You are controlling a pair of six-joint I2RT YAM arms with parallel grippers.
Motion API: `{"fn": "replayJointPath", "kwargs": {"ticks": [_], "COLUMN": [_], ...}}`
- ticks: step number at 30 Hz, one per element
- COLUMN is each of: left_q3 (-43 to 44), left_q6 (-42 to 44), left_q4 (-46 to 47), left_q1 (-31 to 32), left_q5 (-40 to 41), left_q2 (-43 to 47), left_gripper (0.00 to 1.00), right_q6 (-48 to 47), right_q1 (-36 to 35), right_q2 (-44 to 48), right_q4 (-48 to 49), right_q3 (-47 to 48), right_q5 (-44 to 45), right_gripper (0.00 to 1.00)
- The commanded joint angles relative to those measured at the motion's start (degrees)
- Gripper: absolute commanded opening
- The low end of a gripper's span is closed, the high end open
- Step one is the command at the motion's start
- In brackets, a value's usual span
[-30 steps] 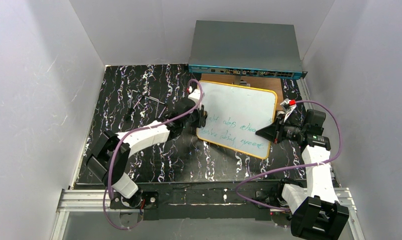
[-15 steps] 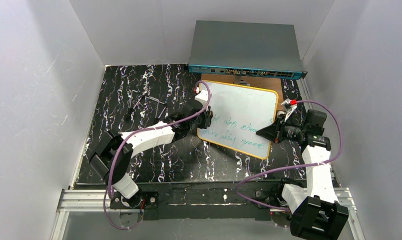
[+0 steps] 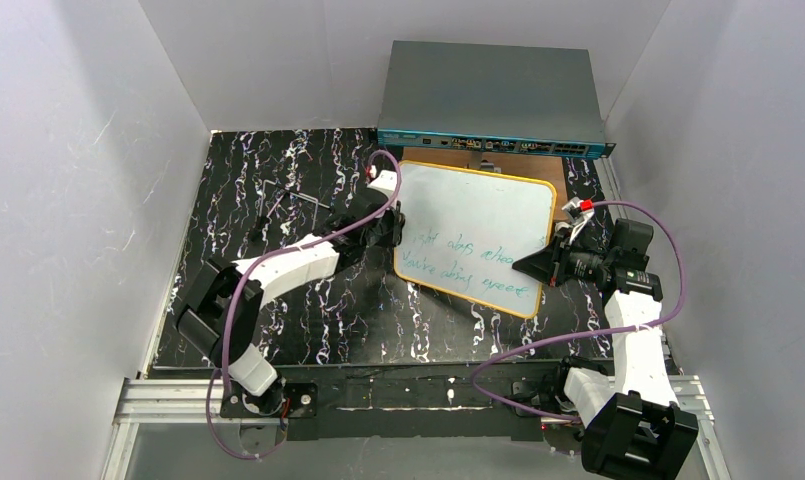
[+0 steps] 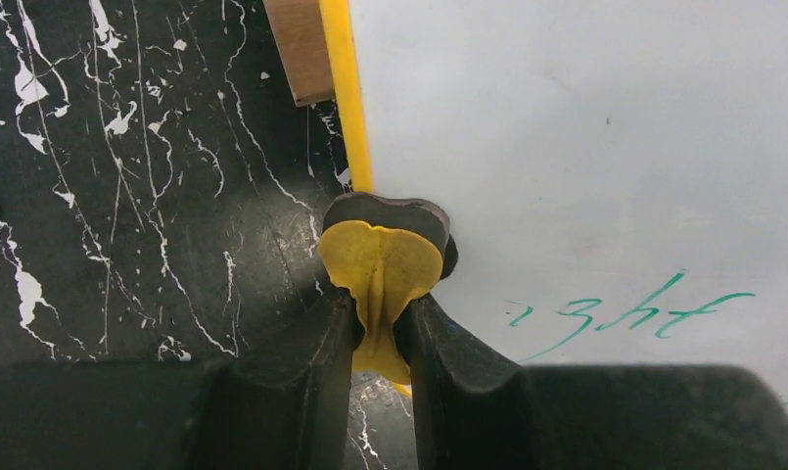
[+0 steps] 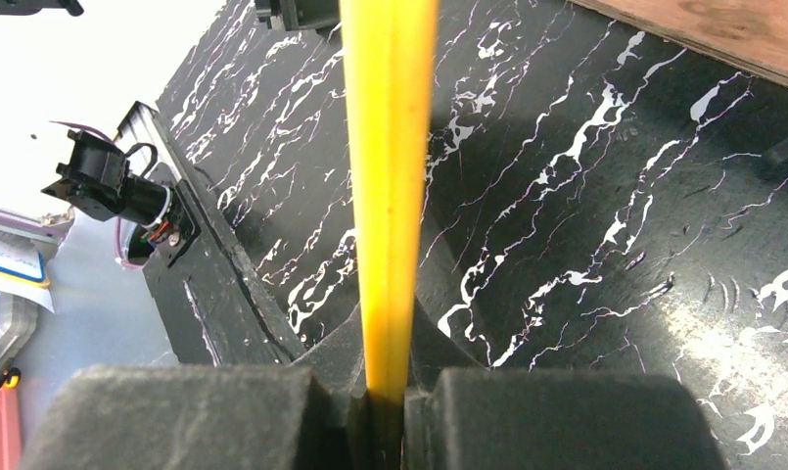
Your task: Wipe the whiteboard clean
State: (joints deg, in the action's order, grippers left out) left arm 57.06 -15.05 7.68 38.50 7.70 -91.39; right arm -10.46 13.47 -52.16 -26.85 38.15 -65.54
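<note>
The whiteboard (image 3: 483, 205), white with a thin orange-yellow rim, is held tilted above the black marbled table and bears two lines of green writing (image 3: 468, 265). My left gripper (image 3: 394, 228) is shut on a yellow eraser with a black felt pad (image 4: 382, 257), which rests at the board's left rim (image 4: 348, 108), just above the writing (image 4: 625, 311). My right gripper (image 3: 538, 266) is shut on the board's right rim, seen edge-on in the right wrist view (image 5: 390, 147).
A grey network switch (image 3: 493, 95) stands at the back, with a brown wooden board (image 3: 523, 163) under the whiteboard's far edge. Thin metal keys (image 3: 293, 200) lie on the table at back left. White walls enclose both sides.
My left gripper, with the eraser, slid a little right onto the board, then back left and slightly farther away to the rim. The right gripper and the board have not moved.
</note>
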Motion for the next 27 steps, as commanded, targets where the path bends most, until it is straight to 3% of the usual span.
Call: {"fn": "replayJointPath", "kwargs": {"ticks": [1,10,13,17,21,27], "left_q3": [-2.7,-0.3,-0.5,-2.2,-2.8,-2.7], "left_q6": [-0.9,-1.3,-2.0,-5.6,-5.5,-4.5], "left_q4": [1.8,3.1,2.7,2.4,2.4,4.4], "left_q1": [3.1,11.0,9.4,3.4,2.2,9.8], "left_q5": [-0.4,4.1,7.1,5.9,4.6,5.4], "left_q2": [0.9,0.6,0.4,0.4,0.9,0.1], "left_gripper": [0.0,0.0,0.0,0.0,0.0,0.0], "right_q6": [-1.4,-1.5,-1.4,-1.4,-1.4,-1.4], "right_q1": [-0.9,-0.9,-0.9,-0.9,-0.9,-0.9], "right_q2": [1.1,1.0,1.0,1.0,1.1,1.1], "right_q4": [1.5,1.5,1.5,1.4,1.5,1.5], "right_q3": [2.6,2.5,2.6,2.6,2.6,2.6], "right_q5": [-8.4,-8.3,-8.2,-8.3,-8.3,-8.3], "right_gripper": [0.01,0.01,0.01,0.01,0.01,0.01]}}
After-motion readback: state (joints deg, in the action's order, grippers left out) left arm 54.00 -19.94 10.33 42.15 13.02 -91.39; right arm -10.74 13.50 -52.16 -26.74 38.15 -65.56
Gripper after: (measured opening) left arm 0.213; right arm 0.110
